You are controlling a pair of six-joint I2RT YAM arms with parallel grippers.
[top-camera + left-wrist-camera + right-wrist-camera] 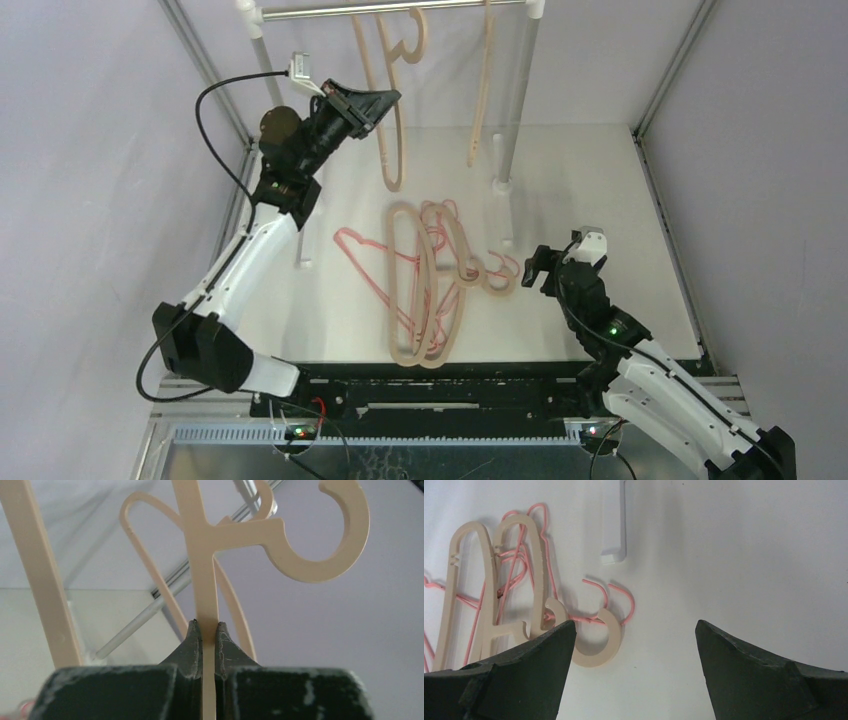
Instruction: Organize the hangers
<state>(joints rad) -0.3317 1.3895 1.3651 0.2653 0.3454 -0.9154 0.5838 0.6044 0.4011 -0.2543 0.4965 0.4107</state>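
My left gripper point(388, 102) point(207, 625) is raised near the rail and shut on the straight bar of a beige hanger point(392, 150) point(202, 575). That hanger's hook point(325, 555) curls close below the silver rail point(390, 10); whether it rests on the rail I cannot tell. A second beige hanger point(482, 100) hangs further right. On the table lies a pile of beige hangers point(420, 290) point(469, 580) tangled with pink wire hangers point(365, 260) point(621, 597). My right gripper point(540, 268) point(634, 630) stands open and empty just right of the pile's hooks point(599, 642).
The rail stands on two posts, the left one point(268, 70) and the right one point(512, 120), with a white foot point(614, 535) on the table. Metal frame bars run along both sides. Bare white table lies to the right of my right gripper.
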